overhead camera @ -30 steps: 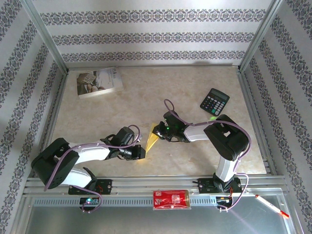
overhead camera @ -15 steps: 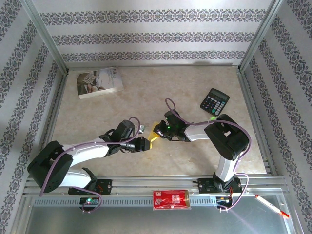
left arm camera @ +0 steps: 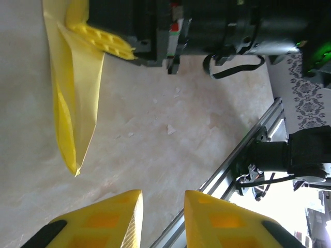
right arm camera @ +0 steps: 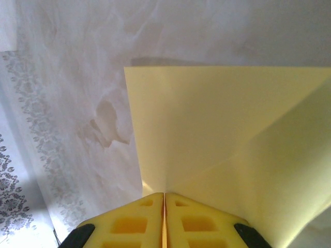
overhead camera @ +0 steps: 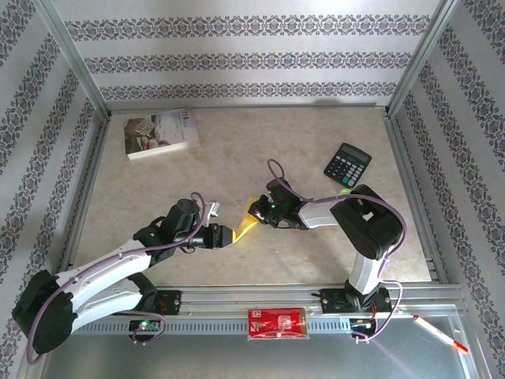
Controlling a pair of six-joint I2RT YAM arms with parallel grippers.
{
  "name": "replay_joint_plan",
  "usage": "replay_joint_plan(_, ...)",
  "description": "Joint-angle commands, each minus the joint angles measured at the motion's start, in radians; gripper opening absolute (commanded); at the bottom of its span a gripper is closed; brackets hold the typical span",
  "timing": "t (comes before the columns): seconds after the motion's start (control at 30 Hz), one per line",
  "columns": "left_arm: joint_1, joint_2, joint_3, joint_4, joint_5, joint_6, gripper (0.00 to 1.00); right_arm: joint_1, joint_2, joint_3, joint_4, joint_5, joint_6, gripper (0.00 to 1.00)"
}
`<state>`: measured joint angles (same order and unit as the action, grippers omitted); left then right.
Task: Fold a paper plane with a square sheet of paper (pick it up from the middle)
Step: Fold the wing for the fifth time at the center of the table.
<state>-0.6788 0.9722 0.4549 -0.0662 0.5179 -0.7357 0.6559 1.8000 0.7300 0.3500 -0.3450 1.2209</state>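
Observation:
The square sheet of paper (overhead camera: 245, 223) is a folded yellow shape, narrow and pointed, held just above the marble table near the middle. My right gripper (overhead camera: 256, 212) is shut on its upper end. In the right wrist view the fingertips (right arm camera: 150, 206) press together on a crease of the sheet (right arm camera: 232, 124), which fans out ahead. In the left wrist view the paper (left arm camera: 72, 98) hangs from a right finger (left arm camera: 106, 42) with its tip pointing down. My left gripper (left arm camera: 163, 206) stands open a little way from that tip, with nothing between its fingers. From above, the left gripper (overhead camera: 228, 235) sits just left of the paper.
A white printed book (overhead camera: 160, 133) lies at the back left and a black calculator (overhead camera: 348, 164) at the back right. A red packet (overhead camera: 276, 323) and a pen (overhead camera: 439, 333) rest on the metal ledge in front of the rail (overhead camera: 237, 296).
The left gripper has opened, let go of the paper and risen. The right gripper keeps its hold and has barely moved.

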Motion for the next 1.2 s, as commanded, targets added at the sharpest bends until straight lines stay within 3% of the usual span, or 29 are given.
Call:
replay_joint_plan(0.0, 0.01, 0.094, 0.052, -0.013, 0.003, 0.044, 0.23, -0.012, 0.048, -0.035, -0.064, 0.038, -0.014, 0.11)
replay_joint_plan(0.23, -0.007, 0.381, 0.174, 0.126, 0.107, 0.048, 0.15, -0.013, 0.053, -0.032, -0.066, 0.038, -0.014, 0.11)
replay_joint_plan(0.5, -0.002, 0.56, 0.228, 0.161, 0.107, 0.102, 0.15, -0.013, 0.048, -0.018, -0.076, 0.029, -0.016, 0.11)
replay_joint_plan(0.93, 0.02, 0.637, 0.105, 0.253, 0.122, 0.048, 0.15, -0.019, 0.055, -0.012, -0.081, 0.021, -0.024, 0.11)
replay_joint_plan(1.17, 0.028, 0.58, 0.116, 0.302, 0.195, -0.002, 0.17, -0.018, 0.054, -0.022, -0.076, 0.022, -0.023, 0.11)
